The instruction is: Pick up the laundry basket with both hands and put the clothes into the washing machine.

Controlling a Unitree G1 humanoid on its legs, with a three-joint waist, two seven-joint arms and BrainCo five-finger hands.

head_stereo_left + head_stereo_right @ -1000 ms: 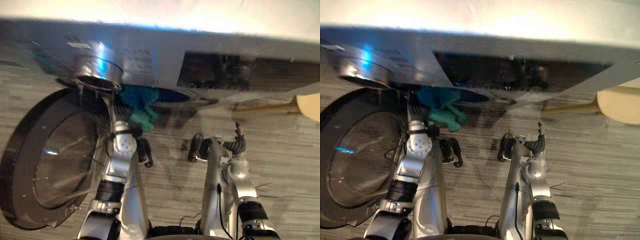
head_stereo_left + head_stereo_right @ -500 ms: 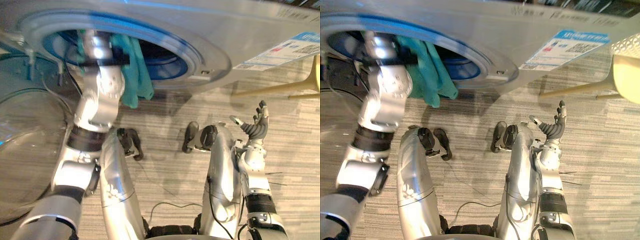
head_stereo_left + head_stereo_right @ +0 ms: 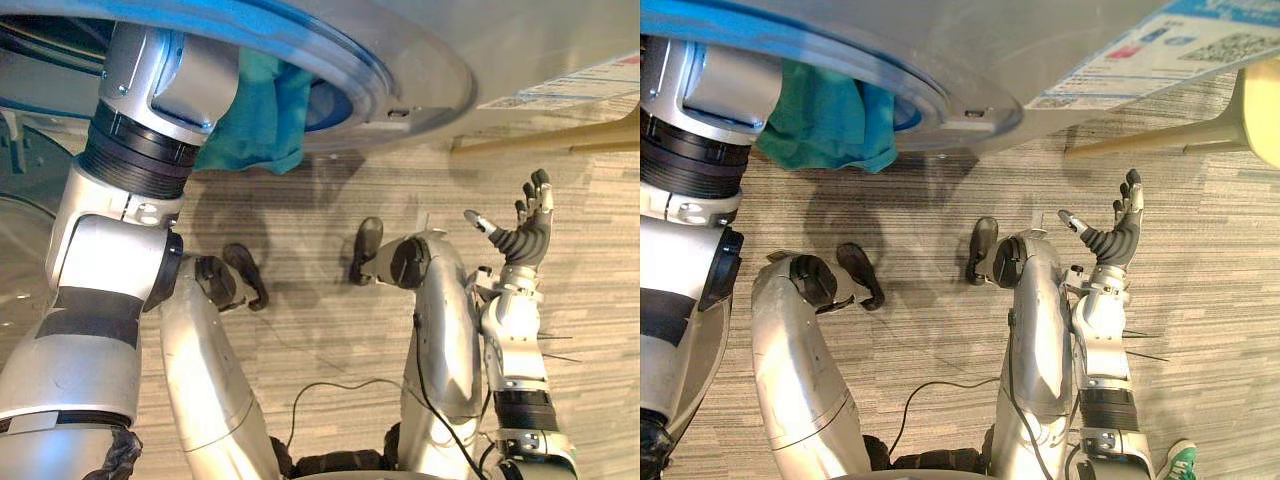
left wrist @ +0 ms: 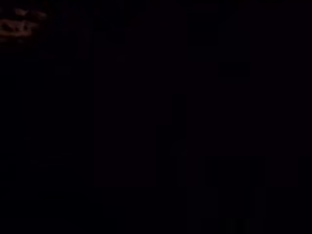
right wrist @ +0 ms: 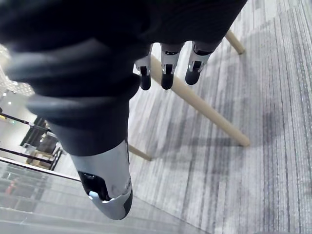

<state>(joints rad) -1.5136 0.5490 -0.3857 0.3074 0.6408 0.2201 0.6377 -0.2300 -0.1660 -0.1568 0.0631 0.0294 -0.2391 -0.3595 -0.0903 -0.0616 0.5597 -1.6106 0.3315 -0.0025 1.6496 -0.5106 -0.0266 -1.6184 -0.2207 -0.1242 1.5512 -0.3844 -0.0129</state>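
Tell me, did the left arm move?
Yes: the left arm went deeper into the washer opening, past the cloth hanging on its rim.

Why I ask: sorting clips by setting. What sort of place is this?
Probably an indoor laundry corner: a front-loading washing machine with teal cloth hanging from its opening, grey striped carpet, and a wooden furniture leg nearby.

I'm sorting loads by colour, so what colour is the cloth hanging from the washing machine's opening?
The cloth is plain teal green. It shows best in the right eye view.
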